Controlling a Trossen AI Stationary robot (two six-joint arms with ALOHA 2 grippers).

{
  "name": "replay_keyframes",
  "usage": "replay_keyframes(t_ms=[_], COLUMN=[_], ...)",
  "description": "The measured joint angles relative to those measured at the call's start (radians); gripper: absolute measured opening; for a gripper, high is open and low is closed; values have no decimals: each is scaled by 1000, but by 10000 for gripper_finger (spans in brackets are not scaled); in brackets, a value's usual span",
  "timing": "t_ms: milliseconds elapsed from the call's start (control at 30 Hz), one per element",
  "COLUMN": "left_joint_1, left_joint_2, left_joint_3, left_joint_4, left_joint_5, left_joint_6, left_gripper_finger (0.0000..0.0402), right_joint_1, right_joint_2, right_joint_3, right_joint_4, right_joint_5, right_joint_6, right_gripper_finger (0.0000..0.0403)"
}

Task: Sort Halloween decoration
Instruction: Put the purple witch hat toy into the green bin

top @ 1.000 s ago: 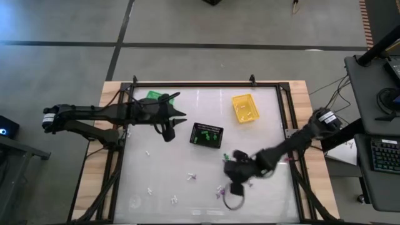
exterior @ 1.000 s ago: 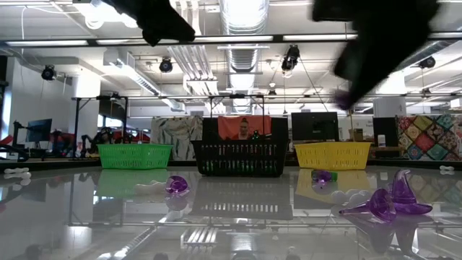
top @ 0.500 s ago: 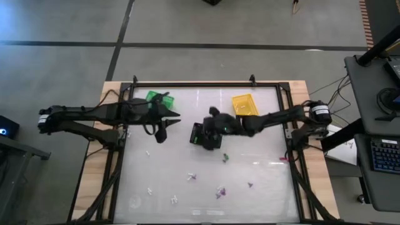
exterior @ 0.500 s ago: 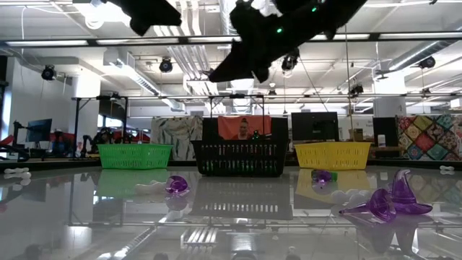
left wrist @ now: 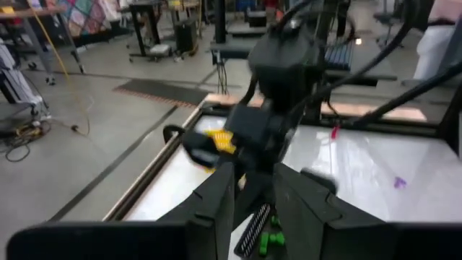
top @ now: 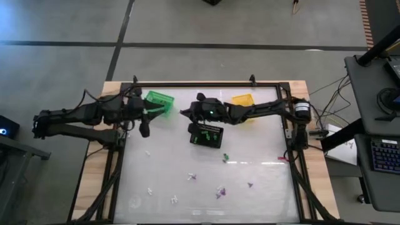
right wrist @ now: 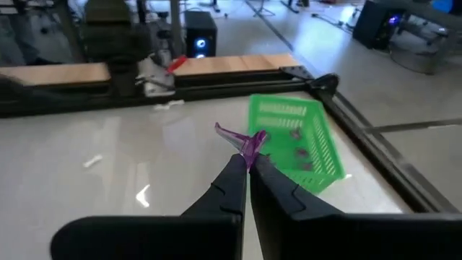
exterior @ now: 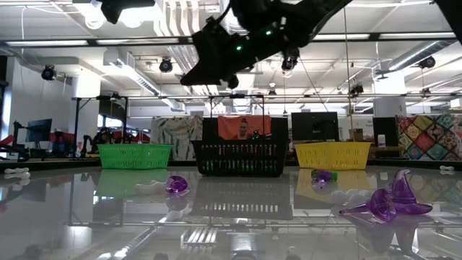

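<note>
Halloween decoration: tiny plastic trinkets in purple, white and green, mostly scattered over the near half of the glossy white surface (top: 262, 125). In the high view we see a green trinket (top: 225, 157) just past the black basket, a purple trinket (top: 220, 190) near the front edge and a white trinket (top: 174, 200) beside it.

Right claw (right wrist: 247, 163) is clenched on a small purple pointed trinket (right wrist: 245, 140), held in the air above the surface. In the high view the right claw (top: 186, 112) sits between the green plastic mesh basket (top: 159, 100) and the black plastic mesh basket (top: 206, 134); its wrist view looks toward the green basket (right wrist: 297, 141), which holds a few dark trinkets.

The black basket has green pieces inside. A yellow plastic mesh basket (top: 244, 100) stands at the far side, partly under the right arm.

Left claw (top: 144, 129) hangs just beside the green basket, over the left edge of the surface. Its fingers (left wrist: 216, 202) stand a little apart; we see nothing gripped between them.

Low view: a purple witch-hat trinket (exterior: 390, 202) lies on its side in the foreground.
</note>
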Motion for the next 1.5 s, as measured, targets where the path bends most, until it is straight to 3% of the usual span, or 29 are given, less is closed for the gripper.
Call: replay_keyframes(t_ms=[433,767,1000,1267,1500], left_joint_1=[0,0,0,0,0], left_joint_2=[-138,-150,-151,-151,-151], left_joint_3=[-75,-78,-78,-78,-78], left_joint_4=[6,6,6,3,3], left_joint_5=[-1,-1,-1,-1,-1], left_joint_6=[-19,-10,-5,4,5], left_gripper_finger=[81,81,81,81,81], right_joint_1=[-58,-67,-76,-90,-99], right_joint_2=[267,419,525,562,560], right_joint_3=[335,558,725,775,775], right_joint_4=[-93,-143,-273,-320,-348], right_joint_5=[4,4,6,30,23], right_joint_6=[2,2,3,104,145], right_gripper_finger=[8,9,9,12,64])
